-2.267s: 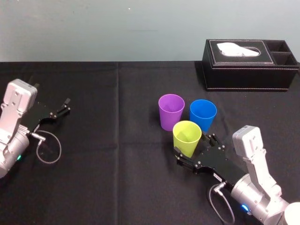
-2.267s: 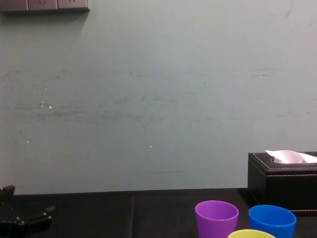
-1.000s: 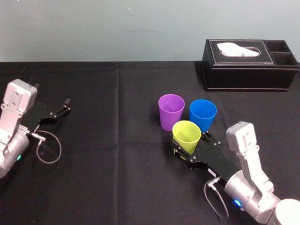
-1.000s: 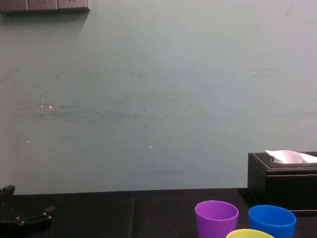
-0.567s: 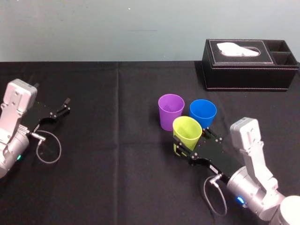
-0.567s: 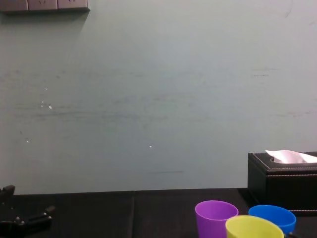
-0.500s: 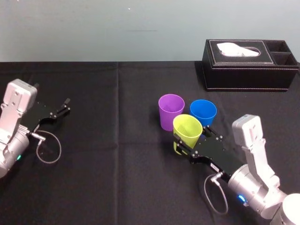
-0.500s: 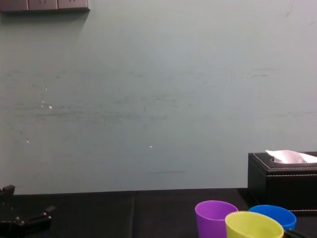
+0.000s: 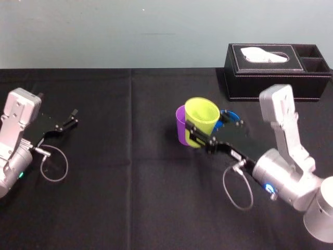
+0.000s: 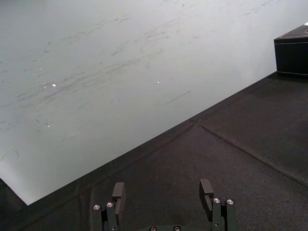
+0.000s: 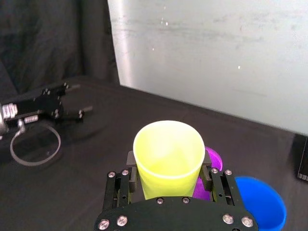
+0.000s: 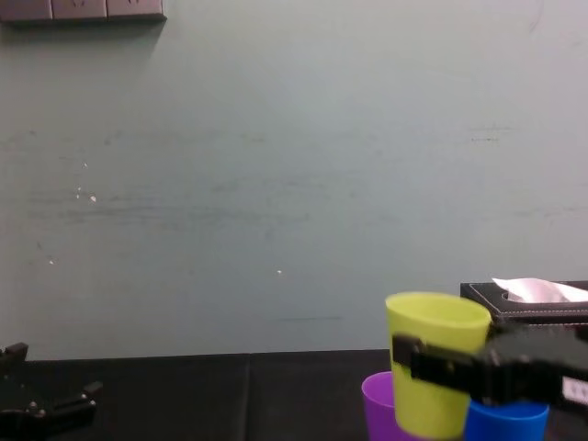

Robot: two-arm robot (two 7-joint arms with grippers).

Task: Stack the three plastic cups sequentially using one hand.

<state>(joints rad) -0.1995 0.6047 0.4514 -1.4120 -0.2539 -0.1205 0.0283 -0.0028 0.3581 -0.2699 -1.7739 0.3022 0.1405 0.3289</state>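
Right end effector (image 9: 207,129) closed on the yellow-green cup (image 9: 202,117), one finger on each side of its wall, mouth up and near upright, held clear of the tabletop (image 9: 130,172). The purple cup (image 9: 180,129) stands just below and beyond the end effector on its left side. The blue cup (image 11: 260,207) stands just beyond it on its right side, the two apparently almost touching. Whether the held cup already sits squarely over the purple mouth cannot be told from here.

Likely faults:
- **Caught rim:** If the cup descends off-centre, its base could catch the purple rim and tip or push that cup, which is light and unrestrained.
- **Finger clash:** The fingers reach wider than the cup, so the one on the blue side may strike the blue rim on the way down.
- **Slip or poor seating:** The smooth tapered wall may slip in the grip, or the cup may seat crooked if released too high or tilted.

Surroundings: a black tissue box (image 9: 278,70) stands well beyond the end effector, out of its path. The left end effector (image 10: 162,192) lies parked far to the left, fingers apart and gripping nothing. The two neighbouring cups are the only obstacles.
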